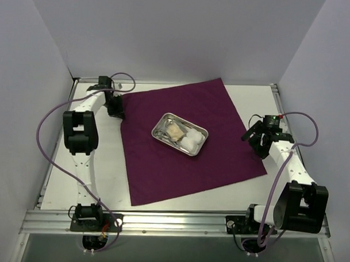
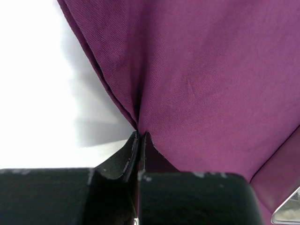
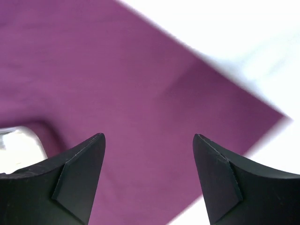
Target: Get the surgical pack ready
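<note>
The white table (image 1: 99,163) carries the dark purple cloth (image 1: 162,165) spread mid-frame, with the steel tray (image 1: 157,134) and its gauze pads (image 1: 192,140) at the centre. At upper left, the left gripper (image 2: 140,138) pinches the cloth's corner. At right, the right gripper (image 3: 149,140) gapes empty over the cloth's edge.

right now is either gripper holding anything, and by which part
The left gripper is shut on the purple cloth, pinching a fold at its left edge near the far corner. The right gripper is open and holds nothing.
</note>
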`<state>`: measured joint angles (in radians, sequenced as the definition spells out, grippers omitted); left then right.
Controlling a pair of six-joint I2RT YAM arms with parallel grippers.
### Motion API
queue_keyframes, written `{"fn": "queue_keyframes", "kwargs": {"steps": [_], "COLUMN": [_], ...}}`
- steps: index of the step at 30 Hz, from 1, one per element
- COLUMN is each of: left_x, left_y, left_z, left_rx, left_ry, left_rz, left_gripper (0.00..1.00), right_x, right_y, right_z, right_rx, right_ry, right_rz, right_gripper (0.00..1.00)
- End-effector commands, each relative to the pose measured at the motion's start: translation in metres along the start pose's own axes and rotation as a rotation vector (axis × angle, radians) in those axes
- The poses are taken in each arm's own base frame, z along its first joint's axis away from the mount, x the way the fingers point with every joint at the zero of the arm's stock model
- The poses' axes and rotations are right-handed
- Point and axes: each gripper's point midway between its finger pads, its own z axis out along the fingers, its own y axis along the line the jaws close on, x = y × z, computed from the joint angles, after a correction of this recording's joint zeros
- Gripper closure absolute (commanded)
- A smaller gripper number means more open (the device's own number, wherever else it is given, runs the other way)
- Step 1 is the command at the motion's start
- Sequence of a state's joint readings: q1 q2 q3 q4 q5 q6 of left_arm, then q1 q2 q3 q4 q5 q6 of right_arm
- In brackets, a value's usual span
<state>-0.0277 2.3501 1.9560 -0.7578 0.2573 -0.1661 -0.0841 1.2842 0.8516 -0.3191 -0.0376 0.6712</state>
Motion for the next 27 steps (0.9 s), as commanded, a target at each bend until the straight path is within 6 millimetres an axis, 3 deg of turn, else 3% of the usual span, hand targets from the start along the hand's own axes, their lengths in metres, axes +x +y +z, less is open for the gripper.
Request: {"fn": "queue_keyframes", "kwargs": {"steps": [1, 3, 5, 6, 8, 9, 11, 12, 16, 21, 22, 23, 25, 26, 27], "left_x": [-0.003, 0.013, 0.027, 0.048, 0.065, 0.088, 0.105, 0.123, 0.155, 0.156, 0.157, 0.155, 0.157, 0.155, 0.155], "left_y": [0.076, 0.097, 0.101, 0.103, 0.098, 0.096, 0.083, 0.078, 0.057, 0.061, 0.061, 0.061, 0.063, 0.065, 0.070], "left_z": [-0.036, -0.050, -0.060, -0.059, -0.065, -0.061, -0.063, -0.061, -0.061, -0.070, -0.072, -0.074, -0.077, -0.080, -0.082], "left_rx": [-0.137, -0.147, -0.143, -0.142, -0.129, -0.116, -0.089, -0.085, -0.050, -0.062, -0.062, -0.062, -0.068, -0.076, -0.091], "left_ry": [-0.072, -0.055, -0.034, 0.021, 0.048, 0.101, 0.147, 0.203, 0.287, 0.291, 0.295, 0.293, 0.302, 0.294, 0.290], "left_rz": [-0.115, -0.153, -0.143, -0.148, -0.116, -0.117, -0.062, -0.052, 0.019, 0.023, 0.024, 0.024, 0.027, 0.029, 0.020], "left_gripper": [0.98, 0.98, 0.98, 0.98, 0.98, 0.98, 0.98, 0.98, 0.98, 0.98, 0.98, 0.98, 0.98, 0.98, 0.98], "right_x": [0.004, 0.006, 0.010, 0.010, 0.018, 0.015, 0.022, 0.017, 0.021, 0.026, 0.031, 0.029, 0.033, 0.033, 0.033], "right_y": [-0.012, -0.015, -0.019, -0.020, -0.025, -0.021, -0.018, -0.012, -0.008, -0.004, -0.005, 0.000, 0.002, 0.002, 0.001], "right_z": [0.003, 0.009, 0.017, 0.021, 0.033, 0.040, 0.056, 0.063, 0.089, 0.105, 0.108, 0.110, 0.111, 0.110, 0.109], "right_rx": [0.046, 0.066, 0.083, 0.084, 0.097, 0.078, 0.056, 0.032, 0.032, 0.012, 0.013, -0.011, -0.023, -0.025, -0.020], "right_ry": [0.044, 0.053, 0.068, 0.068, 0.093, 0.079, 0.111, 0.095, 0.131, 0.141, 0.156, 0.143, 0.147, 0.145, 0.142], "right_rz": [-0.037, -0.045, -0.051, -0.050, -0.045, -0.042, -0.042, -0.044, -0.062, -0.046, -0.044, -0.037, -0.020, -0.017, -0.012], "right_gripper": [0.29, 0.29, 0.29, 0.29, 0.29, 0.28, 0.28, 0.28, 0.30, 0.35, 0.40, 0.58, 0.77, 0.91, 0.97]}}
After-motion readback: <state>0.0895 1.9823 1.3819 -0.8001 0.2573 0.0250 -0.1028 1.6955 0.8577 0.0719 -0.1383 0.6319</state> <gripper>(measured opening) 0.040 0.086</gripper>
